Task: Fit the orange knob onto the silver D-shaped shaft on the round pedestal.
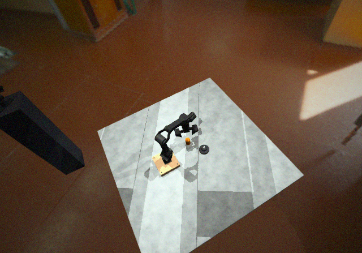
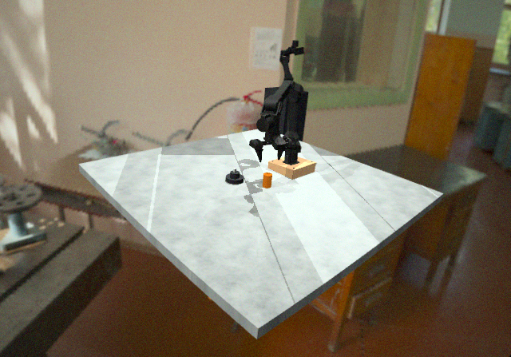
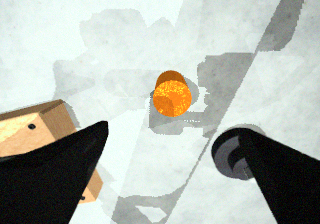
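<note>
The orange knob (image 1: pixel 187 141) (image 2: pixel 267 180) (image 3: pixel 172 98) stands upright on the table, off the pedestal. Its underside and hole are hidden. The dark round pedestal (image 1: pixel 203 152) (image 2: pixel 234 180) (image 3: pixel 223 157) stands a short way from it. The silver shaft (image 1: pixel 204 146) (image 2: pixel 235 170) sticks up bare from its centre; the flat side is too small to make out. My gripper (image 1: pixel 186 133) (image 2: pixel 270 160) (image 3: pixel 174 130) is wide open and empty, pointing down, raised above the table near the knob. In the wrist view the right finger covers part of the pedestal.
The arm's wooden base block (image 1: pixel 164 168) (image 2: pixel 303 168) (image 3: pixel 20 136) is close to the knob, on the side away from the pedestal. Arm shadows fall across the marbled table (image 1: pixel 228 171) (image 2: pixel 206 233). The table's edges lie farther out.
</note>
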Tool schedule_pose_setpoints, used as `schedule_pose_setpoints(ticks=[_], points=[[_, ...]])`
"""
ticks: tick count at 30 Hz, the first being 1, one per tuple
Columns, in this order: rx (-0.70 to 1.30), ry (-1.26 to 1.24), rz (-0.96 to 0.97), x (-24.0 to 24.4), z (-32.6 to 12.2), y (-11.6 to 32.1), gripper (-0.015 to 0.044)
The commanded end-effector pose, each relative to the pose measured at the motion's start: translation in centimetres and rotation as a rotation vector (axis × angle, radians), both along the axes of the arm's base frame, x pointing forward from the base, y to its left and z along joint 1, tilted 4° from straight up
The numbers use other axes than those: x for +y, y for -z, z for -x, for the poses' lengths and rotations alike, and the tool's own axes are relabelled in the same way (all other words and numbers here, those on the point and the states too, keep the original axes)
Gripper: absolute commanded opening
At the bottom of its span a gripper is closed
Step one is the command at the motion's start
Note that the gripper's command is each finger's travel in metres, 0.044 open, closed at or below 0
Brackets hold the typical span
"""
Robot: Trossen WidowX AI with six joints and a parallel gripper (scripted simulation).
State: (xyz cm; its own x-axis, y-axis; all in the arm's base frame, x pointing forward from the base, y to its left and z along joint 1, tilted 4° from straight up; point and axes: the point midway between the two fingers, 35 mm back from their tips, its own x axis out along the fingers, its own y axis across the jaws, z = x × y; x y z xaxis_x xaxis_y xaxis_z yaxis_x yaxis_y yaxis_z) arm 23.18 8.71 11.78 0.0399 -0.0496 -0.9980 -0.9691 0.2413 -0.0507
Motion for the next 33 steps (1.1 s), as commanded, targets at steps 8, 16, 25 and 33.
schedule_pose_setpoints(ticks=[8,16,25,33], points=[[-0.031,0.432,-0.003,-0.07,-0.05,-0.16,0.044],[-0.074,1.203,-0.038,-0.07,-0.05,-0.12,0.044],[-0.113,1.9,-0.071,-0.07,-0.05,-0.09,0.044],[-0.125,2.113,-0.081,-0.07,-0.05,-0.08,0.044]])
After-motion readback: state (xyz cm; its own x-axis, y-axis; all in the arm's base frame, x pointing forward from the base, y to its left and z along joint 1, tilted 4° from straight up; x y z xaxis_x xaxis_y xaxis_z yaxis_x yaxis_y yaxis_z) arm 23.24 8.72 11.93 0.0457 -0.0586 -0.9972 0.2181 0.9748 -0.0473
